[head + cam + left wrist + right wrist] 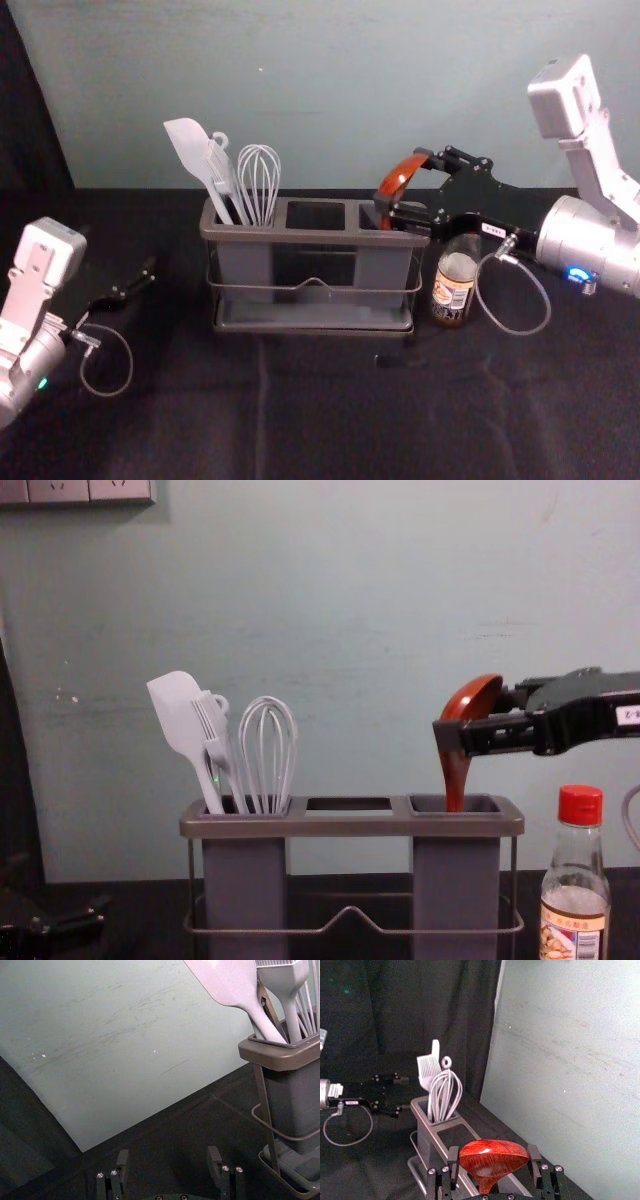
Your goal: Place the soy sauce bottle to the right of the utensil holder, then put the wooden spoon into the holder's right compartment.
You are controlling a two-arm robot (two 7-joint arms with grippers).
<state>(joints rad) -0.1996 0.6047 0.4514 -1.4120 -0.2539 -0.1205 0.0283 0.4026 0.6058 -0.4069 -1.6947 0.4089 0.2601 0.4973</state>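
Observation:
The wooden spoon (398, 178) stands bowl up, slightly tilted, its handle's lower end inside the right compartment (455, 880) of the utensil holder (310, 237). My right gripper (404, 187) reaches in from the right above that compartment. In the right wrist view, both fingers of the right gripper (493, 1160) press against the sides of the red-brown bowl (492, 1157). Just right of the holder, the soy sauce bottle (455, 285) stands upright with its red cap (580, 806) on. Off to the holder's left, my left gripper (138, 282) is idle; in its wrist view the left gripper (168, 1162) is open and empty.
The holder's left compartment (245, 890) carries a white spatula (180, 715), a brush (214, 730) and a whisk (268, 745). A pale wall (350, 80) rises behind. Black cloth (330, 420) covers the table in front of the holder.

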